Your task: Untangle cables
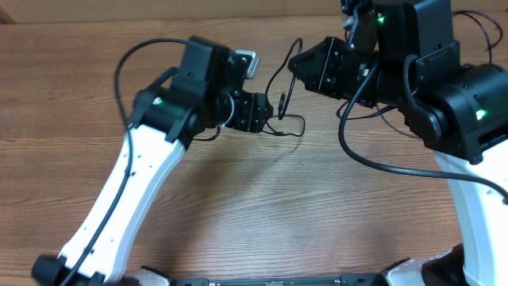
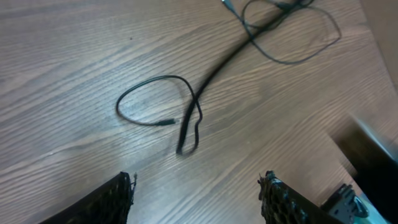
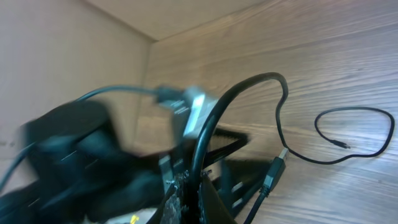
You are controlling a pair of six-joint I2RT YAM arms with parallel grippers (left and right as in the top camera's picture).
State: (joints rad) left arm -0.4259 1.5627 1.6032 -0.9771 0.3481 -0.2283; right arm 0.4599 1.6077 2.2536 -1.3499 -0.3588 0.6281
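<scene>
- From overhead, the cables [image 1: 279, 103] pass under the left gripper [image 1: 268, 115], which hides that stretch.
- Just beyond the left gripper, the right gripper [image 1: 294, 63] covers a short stretch of cable below its upper bend.
- In the left wrist view, the left gripper's fingers [image 2: 112, 199] are cut off by the bottom edge, and the loop farthest from them by the top edge.
- In the right wrist view, the left gripper is a dark blur.

A brown wooden tabletop [image 1: 262, 199] with long, streaky grain running across it fills nearly all of the overhead view; along its far edge stands a paler, plain tan wall [image 1: 159, 9], meeting the wood in a straight seam
</scene>
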